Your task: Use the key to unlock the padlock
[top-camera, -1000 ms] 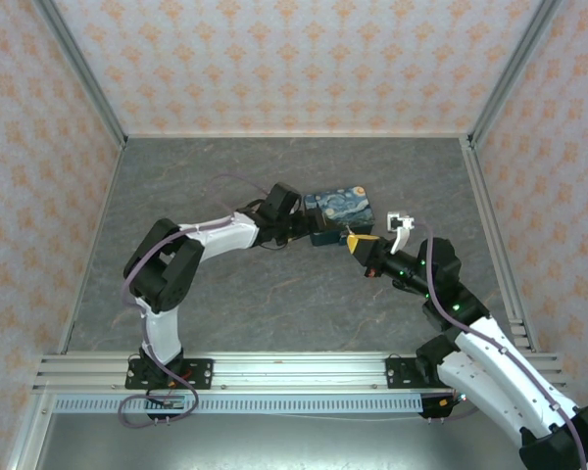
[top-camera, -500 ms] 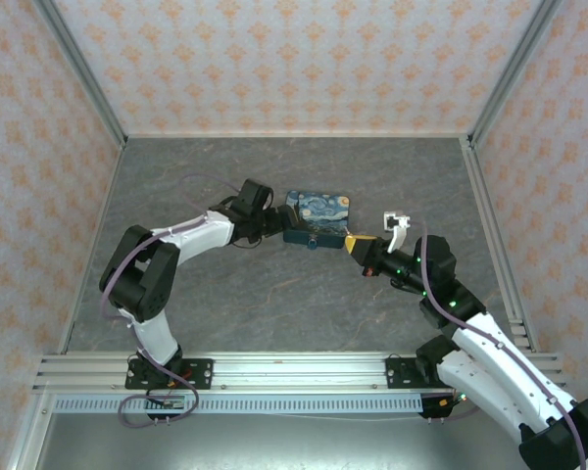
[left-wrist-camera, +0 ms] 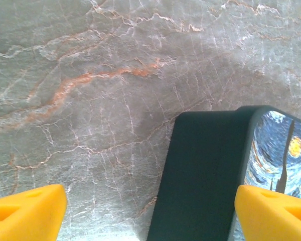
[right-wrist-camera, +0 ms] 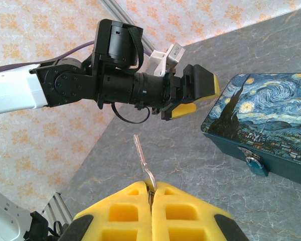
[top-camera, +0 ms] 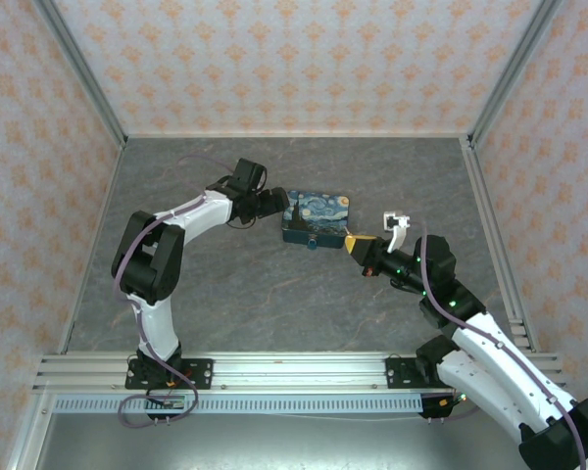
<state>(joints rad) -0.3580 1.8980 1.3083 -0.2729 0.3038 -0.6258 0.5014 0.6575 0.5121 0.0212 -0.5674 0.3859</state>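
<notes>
The small blue-teal padlock [right-wrist-camera: 255, 163] hangs on the front wall of the starry-print tin [right-wrist-camera: 269, 113]. The slim metal key [right-wrist-camera: 142, 159] sticks out, pinched by the right gripper [right-wrist-camera: 150, 188], apart from the padlock.

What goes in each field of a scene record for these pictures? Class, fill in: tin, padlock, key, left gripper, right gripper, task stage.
tin: starry-night print, lying flat on the grey table
padlock: small, teal, hanging on the tin's front side, no key in it
key: slim metal, sticking out from the right gripper's fingertips
left gripper: open, at one short end of the tin
right gripper: shut on the key, apart from the tin
task stage: key not yet at the padlock
</notes>
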